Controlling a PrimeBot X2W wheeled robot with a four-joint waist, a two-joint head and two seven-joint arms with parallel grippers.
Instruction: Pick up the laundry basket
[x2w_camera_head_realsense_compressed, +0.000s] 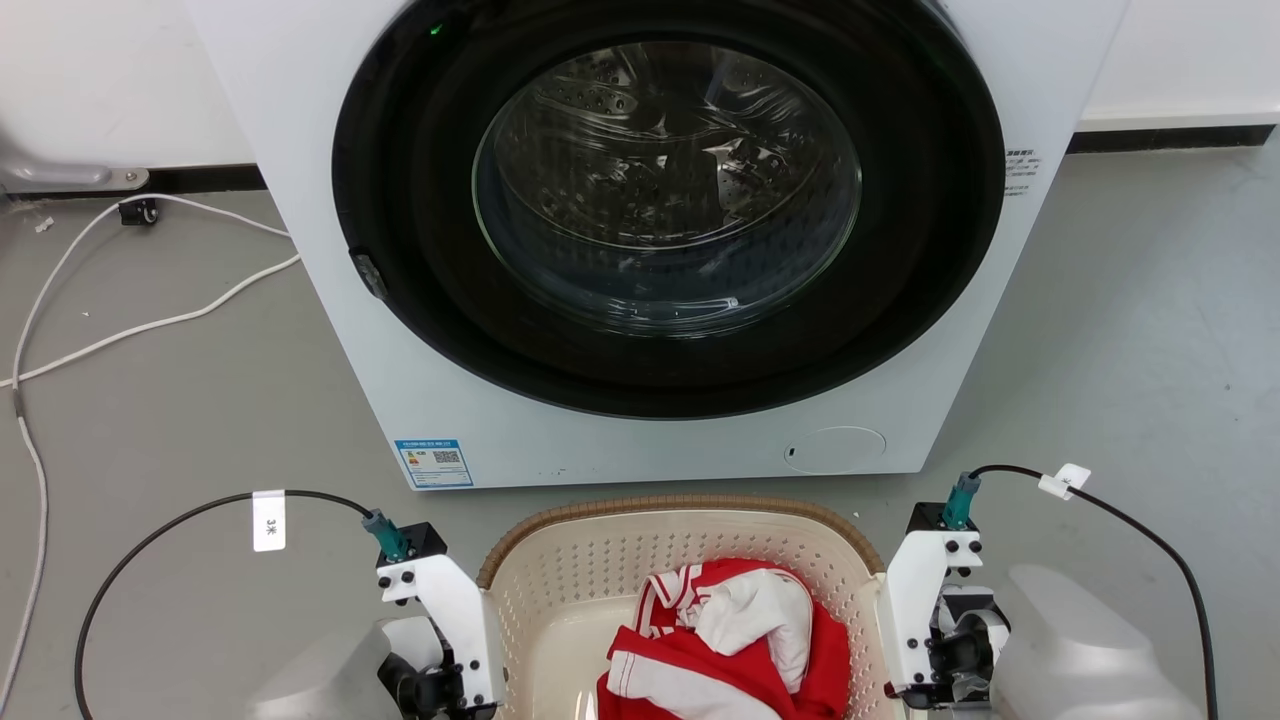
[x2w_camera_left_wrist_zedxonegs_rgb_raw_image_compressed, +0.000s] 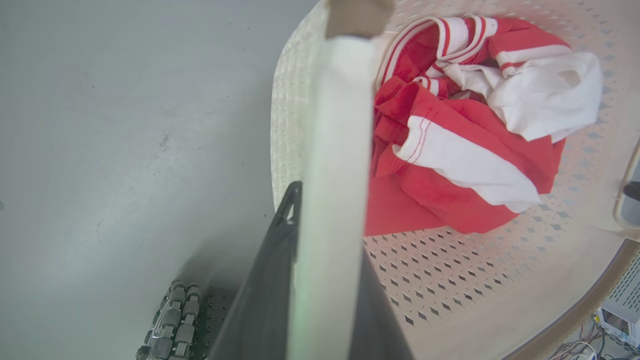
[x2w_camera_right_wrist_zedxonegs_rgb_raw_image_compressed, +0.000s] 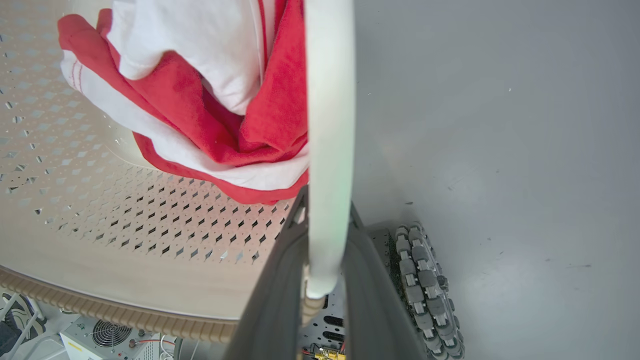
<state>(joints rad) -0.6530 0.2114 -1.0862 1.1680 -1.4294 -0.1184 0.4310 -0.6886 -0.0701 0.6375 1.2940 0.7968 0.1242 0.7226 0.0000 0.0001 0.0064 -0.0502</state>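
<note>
The laundry basket (x2w_camera_head_realsense_compressed: 680, 506), cream with perforated walls and a brown woven-look rim, sits low in the head view, just in front of the washer. Red and white clothes (x2w_camera_head_realsense_compressed: 740, 630) lie inside it. My left gripper (x2w_camera_left_wrist_zedxonegs_rgb_raw_image_compressed: 327, 220) has its dark fingers pressed on both sides of the basket's white left handle (x2w_camera_left_wrist_zedxonegs_rgb_raw_image_compressed: 332, 125). My right gripper (x2w_camera_right_wrist_zedxonegs_rgb_raw_image_compressed: 327, 205) clamps the white right handle (x2w_camera_right_wrist_zedxonegs_rgb_raw_image_compressed: 327, 110) the same way. In the head view the white wrist mounts (x2w_camera_head_realsense_compressed: 440, 610) (x2w_camera_head_realsense_compressed: 925, 600) flank the basket's two sides. The basket's near rim (x2w_camera_right_wrist_zedxonegs_rgb_raw_image_compressed: 125, 315) hangs over my base.
A white front-loading washer (x2w_camera_head_realsense_compressed: 350, 330) with its round glass door (x2w_camera_head_realsense_compressed: 665, 185) closed stands right behind the basket. White cables (x2w_camera_head_realsense_compressed: 150, 322) run over the grey floor at the left. My base's roller wheels (x2w_camera_right_wrist_zedxonegs_rgb_raw_image_compressed: 420, 285) (x2w_camera_left_wrist_zedxonegs_rgb_raw_image_compressed: 172, 320) show below the handles.
</note>
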